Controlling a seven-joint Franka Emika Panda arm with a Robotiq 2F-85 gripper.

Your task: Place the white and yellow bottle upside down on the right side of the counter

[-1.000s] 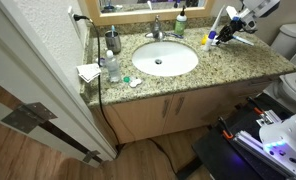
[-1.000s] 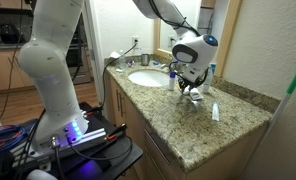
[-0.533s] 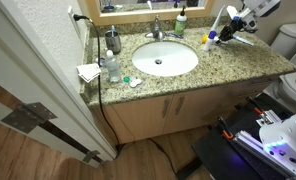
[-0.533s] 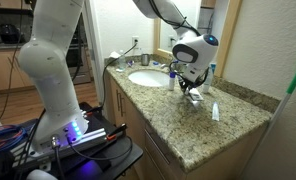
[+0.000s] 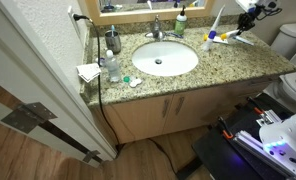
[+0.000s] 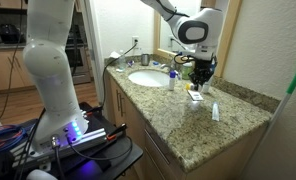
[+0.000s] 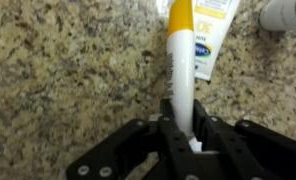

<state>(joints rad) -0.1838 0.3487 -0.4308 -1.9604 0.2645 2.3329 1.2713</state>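
The black claw (image 7: 186, 128) is pinching the slim white and yellow bottle (image 7: 180, 60) by its white end, while the yellow end is pointing away from the wrist toward the speckled beige-brown granite table (image 7: 68, 70). In an exterior view the claw (image 6: 197, 80) is holding the bottle (image 6: 195, 95) low over the table (image 6: 178, 128), apart from the white oval sink (image 6: 146, 77). Whether the yellow end is touching the stone I cannot tell.

Judging from this, the bottle is being lifted, and the risk is lying in an early release. The bottle is narrow, so opening the jaws while it is leaning or hovering could be tipping it over. A flat white tube with a blue logo (image 7: 210, 35) is lying just beside it, and a falling bottle or a spreading jaw could be knocking that too.
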